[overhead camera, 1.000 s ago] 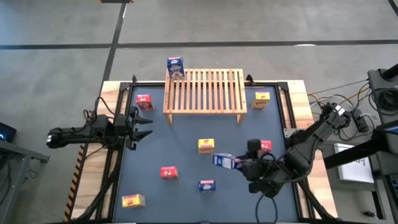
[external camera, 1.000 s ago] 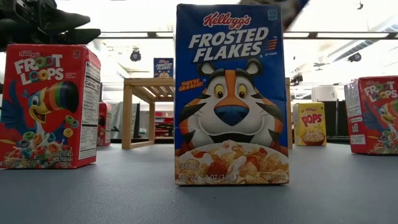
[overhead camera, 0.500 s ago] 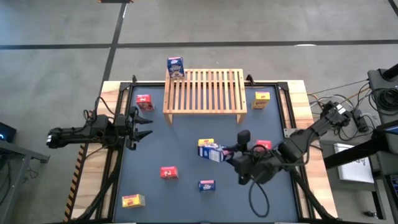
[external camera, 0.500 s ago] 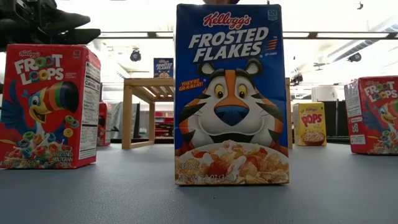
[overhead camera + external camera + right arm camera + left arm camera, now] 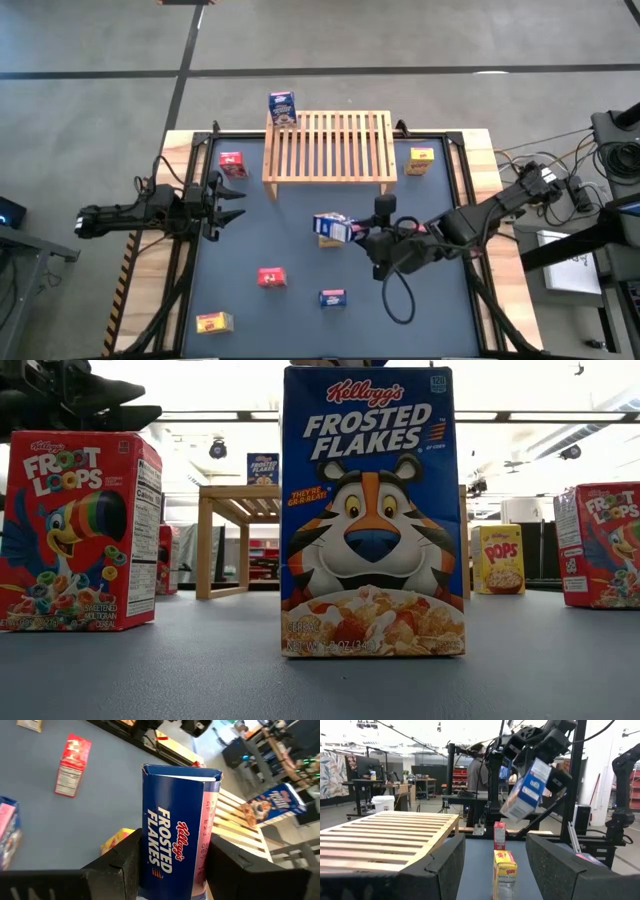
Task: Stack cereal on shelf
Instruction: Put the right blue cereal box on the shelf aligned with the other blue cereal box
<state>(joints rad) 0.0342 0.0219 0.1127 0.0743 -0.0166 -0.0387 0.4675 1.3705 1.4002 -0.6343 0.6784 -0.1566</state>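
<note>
Right gripper (image 5: 358,236) clenched on a blue Frosted Flakes box (image 5: 332,227), held tilted above the table just short of the shelf (image 5: 328,146); the box's height is hard to judge, so it may clip the front rail; left gripper (image 5: 228,200) idle, apparently parted.

My right gripper (image 5: 352,232) holds a cereal box (image 5: 331,227) above mid-table at the shelf's (image 5: 328,146) 6 o'clock, over another box (image 5: 504,874), more boxes lie at 7 (image 5: 271,277) and 6 (image 5: 333,297), and my left gripper (image 5: 230,201) waits at 8.
</note>
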